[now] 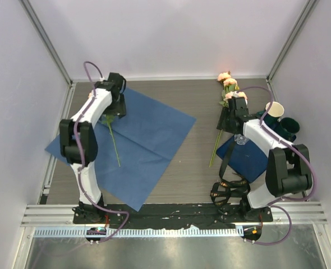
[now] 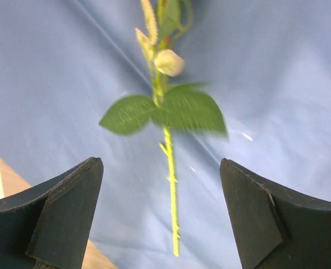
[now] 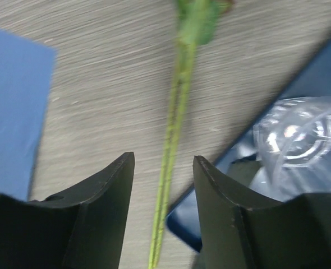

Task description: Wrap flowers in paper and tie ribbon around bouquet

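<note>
Well, closest to the arms, the black ribbon [image 1: 228,188] lies in loose loops on the table [image 1: 193,168], by the foot of the right arm. A little farther back is a navy mat [image 1: 249,159] with a clear plastic piece [image 3: 300,140] on it.

On the left, the big blue paper [image 1: 148,140] lies flat, with one corner pointing at the near edge. One rose [image 1: 115,143] lies on it. Its long stem runs from near to far, leaning a bit left, with the cut end near and the bud at the far end. The left gripper [image 2: 160,162] hangs over the leafy part of this rose. Its fingers are spread wide and hold nothing.

On the right, the right gripper [image 3: 162,159] is partly open above thin green stems on the bare table. The stems run through the gap, and the fingers do not touch them. These are the flowers [image 1: 229,83]. Their pink heads lie far back by the wall, and the stems point near and a bit left.

A white cup [image 1: 275,109] and a dark cup [image 1: 292,129] stand at the far right.
</note>
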Available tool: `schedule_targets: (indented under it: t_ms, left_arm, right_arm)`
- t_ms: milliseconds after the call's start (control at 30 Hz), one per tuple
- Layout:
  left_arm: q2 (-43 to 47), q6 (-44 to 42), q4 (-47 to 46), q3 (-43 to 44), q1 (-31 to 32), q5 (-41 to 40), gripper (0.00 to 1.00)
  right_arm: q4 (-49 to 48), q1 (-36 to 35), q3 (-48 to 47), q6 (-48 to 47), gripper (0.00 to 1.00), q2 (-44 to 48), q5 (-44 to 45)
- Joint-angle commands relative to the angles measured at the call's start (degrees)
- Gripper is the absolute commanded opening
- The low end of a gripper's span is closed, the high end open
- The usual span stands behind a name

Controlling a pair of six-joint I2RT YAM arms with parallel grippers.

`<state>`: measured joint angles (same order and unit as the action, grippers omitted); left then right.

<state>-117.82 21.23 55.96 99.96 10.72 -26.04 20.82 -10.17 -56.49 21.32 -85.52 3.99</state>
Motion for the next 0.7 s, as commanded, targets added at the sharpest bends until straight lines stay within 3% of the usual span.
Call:
schedule_targets:
  t_ms: [0, 67, 167, 367, 667]
  left_arm:
    - [15.66, 3.81, -1.19, -3.0, 1.58, 17.65, 0.91]
    - [22.43, 5.65, -7.51, -10.09, 3.5, 30.53, 0.88]
    - [27.55, 9.26, -13.15, -16.27, 8.94, 38.58, 0.85]
    - [28.7, 11.46, -14.04, -19.19, 19.06, 39.23, 0.81]
    - [29.23, 13.92, -17.38, -22.97, 21.8, 39.75, 0.79]
  right_arm:
    - [0.9, 2.44, -4.85, 1.8, 0.51, -4.91, 7.88]
    - [0.19, 2.79, -5.99, 1.62, 0.47, -7.81, 7.96]
    - [-0.69, 3.67, -6.35, 1.71, 0.42, -9.84, 7.44]
    - [-4.47, 4.64, -5.12, 1.36, 0.38, -11.78, 4.54]
    - [-8.78, 4.73, -2.4, 2.14, 0.43, -8.61, 2.17]
